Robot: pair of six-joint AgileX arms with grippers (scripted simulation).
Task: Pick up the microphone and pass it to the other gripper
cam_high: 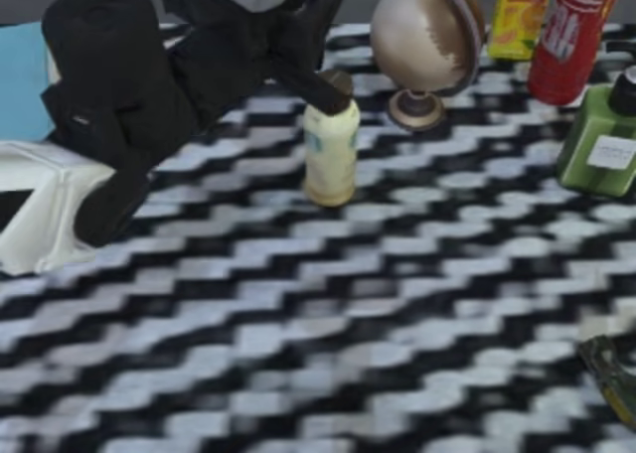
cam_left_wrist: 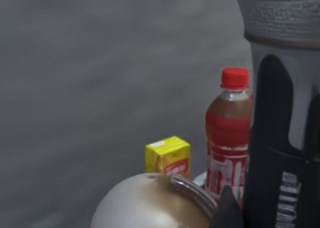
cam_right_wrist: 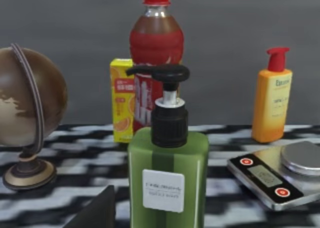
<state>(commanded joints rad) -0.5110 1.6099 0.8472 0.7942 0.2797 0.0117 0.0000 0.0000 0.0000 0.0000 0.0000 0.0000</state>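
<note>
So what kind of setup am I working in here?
Seemingly a simulated tabletop test bench, not a real room: a black-and-white zigzag tabletop cluttered with unrelated items, such as a globe, a green pump bottle and a kitchen scale, before a plain grey backdrop.

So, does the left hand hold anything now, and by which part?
It cannot be told surely. The black and grey microphone with mesh head is very near the left hand, but the place of any hold is hidden.
</note>
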